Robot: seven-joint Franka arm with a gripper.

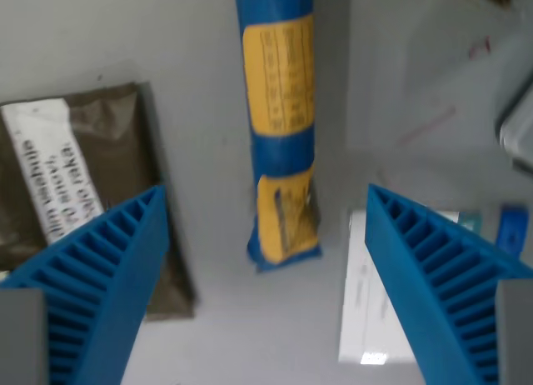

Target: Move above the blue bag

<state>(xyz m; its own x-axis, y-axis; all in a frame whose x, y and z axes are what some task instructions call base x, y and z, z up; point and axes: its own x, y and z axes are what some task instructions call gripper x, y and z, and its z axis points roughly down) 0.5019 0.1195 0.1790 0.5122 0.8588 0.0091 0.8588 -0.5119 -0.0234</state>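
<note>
The blue bag (280, 127) with yellow labels lies lengthwise on the grey table, running from the top of the wrist view down to its middle. My gripper (266, 203) hangs above its lower end, open, with nothing between the two blue ribbed fingers (108, 277). The bag's near end sits in the gap between the fingers, a little toward the wrist view's right of centre. The bag's top end runs out of the frame.
A brown packet (83, 168) with a white label lies at the wrist view's left, partly under the left finger. A white packet (366, 310) lies at the lower right behind the right finger. A dark-edged object (520, 127) shows at the right edge.
</note>
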